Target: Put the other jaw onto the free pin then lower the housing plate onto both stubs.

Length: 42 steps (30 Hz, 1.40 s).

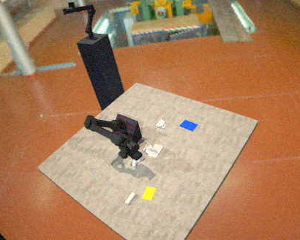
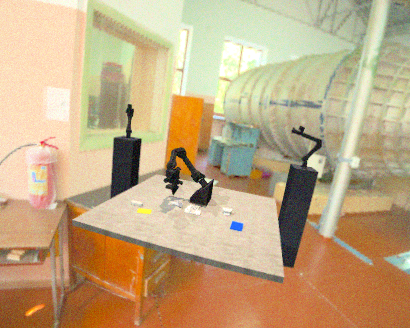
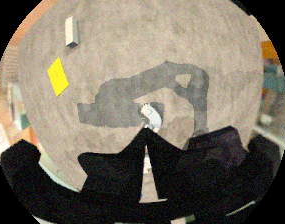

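My gripper (image 1: 134, 157) (image 2: 174, 193) (image 3: 145, 130) is shut, its fingertips together. A loose white jaw with teeth at one end (image 1: 137, 161) (image 2: 176, 203) (image 3: 153, 118) lies on the table just beyond the tips in the wrist view. The tips cover its near end there; nothing shows held between them. The white base plate (image 1: 157, 149) (image 2: 192, 210) lies beside it, with the other jaw's outline faint on it. The pins are too small to tell. A small white piece (image 1: 161, 124) (image 2: 227, 211), perhaps the housing plate, lies farther off.
A white bar (image 1: 130, 198) (image 2: 136, 203) (image 3: 70, 31) lies near a yellow square (image 1: 149, 193) (image 2: 144, 211) (image 3: 58, 76). A blue square (image 1: 188, 125) (image 2: 236, 226) lies beyond the small white piece. The arm's dark base block (image 1: 130, 128) (image 2: 202, 194) stands close to the base plate.
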Each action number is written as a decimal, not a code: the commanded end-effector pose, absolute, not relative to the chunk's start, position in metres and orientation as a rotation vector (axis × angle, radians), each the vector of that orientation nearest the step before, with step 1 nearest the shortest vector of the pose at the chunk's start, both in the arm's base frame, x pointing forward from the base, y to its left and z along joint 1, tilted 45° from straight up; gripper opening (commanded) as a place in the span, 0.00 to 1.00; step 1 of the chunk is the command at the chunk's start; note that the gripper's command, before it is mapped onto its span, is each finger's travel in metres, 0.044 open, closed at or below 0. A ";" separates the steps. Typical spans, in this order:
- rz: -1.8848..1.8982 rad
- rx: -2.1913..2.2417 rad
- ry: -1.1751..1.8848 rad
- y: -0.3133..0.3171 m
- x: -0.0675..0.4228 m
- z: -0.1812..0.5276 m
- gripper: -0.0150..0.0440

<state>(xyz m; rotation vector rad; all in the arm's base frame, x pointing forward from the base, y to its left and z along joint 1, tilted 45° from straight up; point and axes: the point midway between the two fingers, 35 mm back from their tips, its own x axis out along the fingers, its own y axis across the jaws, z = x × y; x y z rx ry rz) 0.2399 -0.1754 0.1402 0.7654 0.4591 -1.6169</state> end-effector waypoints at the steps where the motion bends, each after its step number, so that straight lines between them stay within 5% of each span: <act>1: -1.617 0.765 0.459 -0.175 0.240 0.140 0.30; 17: -1.617 0.765 0.459 -0.175 0.240 0.140 1.00; 42: -1.617 0.765 0.459 -0.175 0.240 0.140 1.00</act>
